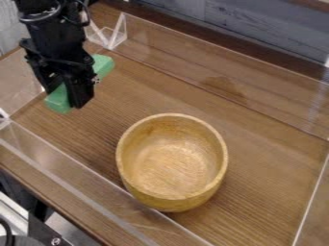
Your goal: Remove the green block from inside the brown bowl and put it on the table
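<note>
Ample table (244, 106) lies only to the right of the hand (73, 96) gripping the green block (75, 85).

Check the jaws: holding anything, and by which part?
Yes: the gripper is shut on the green block, gripped around its middle, both ends sticking out. It hangs left of the brown bowl.

1. You see the brown bowl (172, 160) as pale wood, matt, with fine grain across its inside.
2. Your bench (244, 96) shows dark-streaked wood grain with a soft sheen.
3. The walls (77, 197) around it look like clear, glossy plastic.
4. The green block (77, 85) looks smooth and matt.
5. Your gripper (71, 91) is matt black.
</note>
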Controlling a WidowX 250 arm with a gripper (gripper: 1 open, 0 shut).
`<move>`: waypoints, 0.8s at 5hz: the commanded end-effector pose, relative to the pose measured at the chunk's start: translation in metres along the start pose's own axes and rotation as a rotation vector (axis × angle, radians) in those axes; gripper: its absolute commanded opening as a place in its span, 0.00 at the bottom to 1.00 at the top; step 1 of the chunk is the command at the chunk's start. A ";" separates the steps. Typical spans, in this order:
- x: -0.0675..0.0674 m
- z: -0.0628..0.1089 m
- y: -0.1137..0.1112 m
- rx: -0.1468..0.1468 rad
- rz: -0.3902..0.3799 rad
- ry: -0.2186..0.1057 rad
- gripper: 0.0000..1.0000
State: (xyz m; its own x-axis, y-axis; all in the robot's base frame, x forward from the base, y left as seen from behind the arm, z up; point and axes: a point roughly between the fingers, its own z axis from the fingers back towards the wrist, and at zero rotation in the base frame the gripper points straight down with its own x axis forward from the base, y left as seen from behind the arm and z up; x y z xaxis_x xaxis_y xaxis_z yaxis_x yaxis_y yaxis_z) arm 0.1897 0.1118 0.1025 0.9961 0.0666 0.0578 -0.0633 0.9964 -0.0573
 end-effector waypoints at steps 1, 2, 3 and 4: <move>0.007 0.005 -0.003 0.033 -0.007 -0.032 0.00; 0.005 -0.002 -0.014 0.037 -0.011 -0.018 0.00; 0.009 -0.007 -0.022 0.043 -0.016 -0.013 0.00; 0.013 -0.016 -0.016 0.052 -0.009 -0.009 0.00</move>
State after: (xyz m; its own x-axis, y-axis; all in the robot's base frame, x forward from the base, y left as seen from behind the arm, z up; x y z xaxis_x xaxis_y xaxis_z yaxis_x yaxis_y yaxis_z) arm 0.1996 0.0914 0.0802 0.9978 0.0577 0.0318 -0.0570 0.9981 -0.0235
